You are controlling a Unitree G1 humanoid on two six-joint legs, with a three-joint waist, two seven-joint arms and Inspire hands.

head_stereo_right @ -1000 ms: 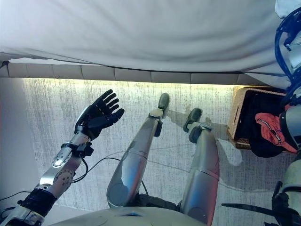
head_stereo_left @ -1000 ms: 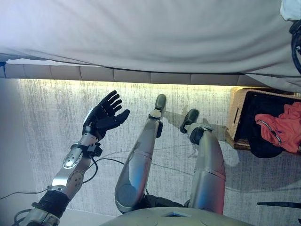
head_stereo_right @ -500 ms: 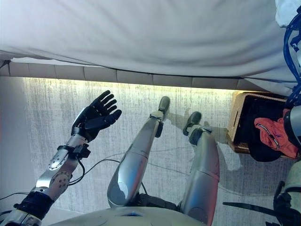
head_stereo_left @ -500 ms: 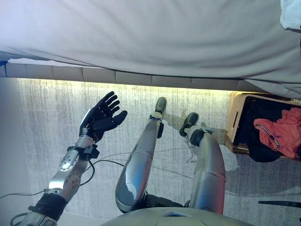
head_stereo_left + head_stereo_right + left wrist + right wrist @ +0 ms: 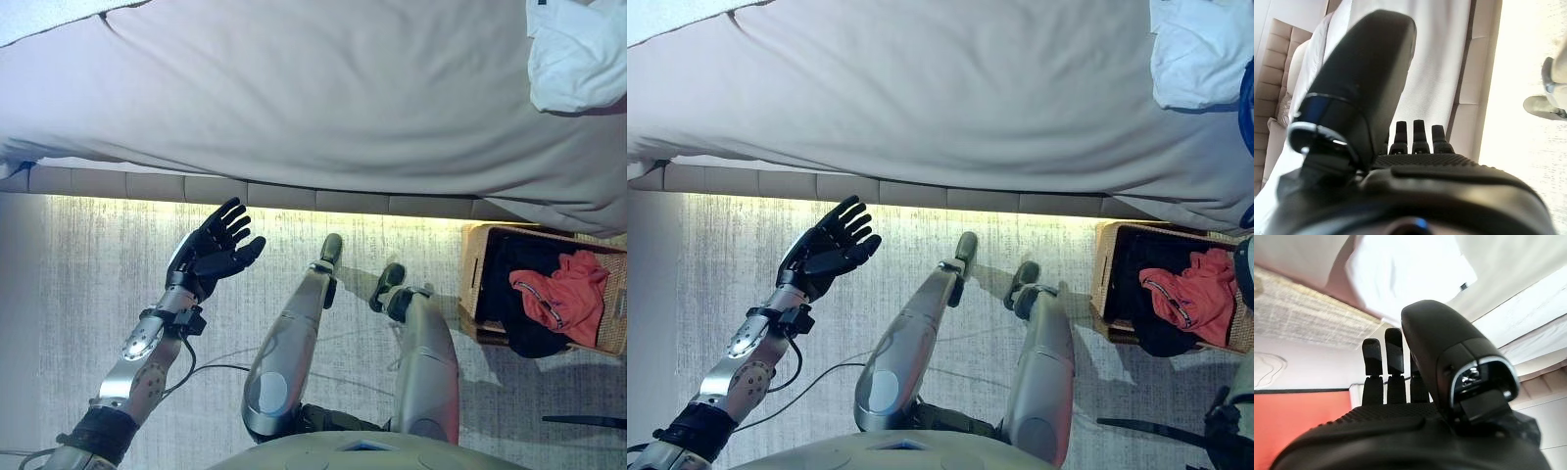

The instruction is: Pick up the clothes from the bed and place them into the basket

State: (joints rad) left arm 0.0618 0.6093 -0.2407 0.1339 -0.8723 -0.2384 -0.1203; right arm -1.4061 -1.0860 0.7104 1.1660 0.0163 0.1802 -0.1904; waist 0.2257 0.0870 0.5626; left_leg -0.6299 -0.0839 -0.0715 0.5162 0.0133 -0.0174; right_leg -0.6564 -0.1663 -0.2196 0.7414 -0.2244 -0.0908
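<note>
Nearest, the left hand point(image 5: 214, 253) hovers over the pale floor point(image 5: 88, 294), fingers spread, empty; the right hand point(image 5: 1400, 382) nearly closed. Rightward, a wicker basket point(image 5: 474, 284) holds red clothes point(image 5: 558, 299). Beyond, white clothes point(image 5: 578, 54) lie crumpled on the bed point(image 5: 294, 98).

Head cams look straight down, sharing the bed point(image 5: 323, 98) edge and basket point(image 5: 477, 284) — wrist cams peek close past fingers.
</note>
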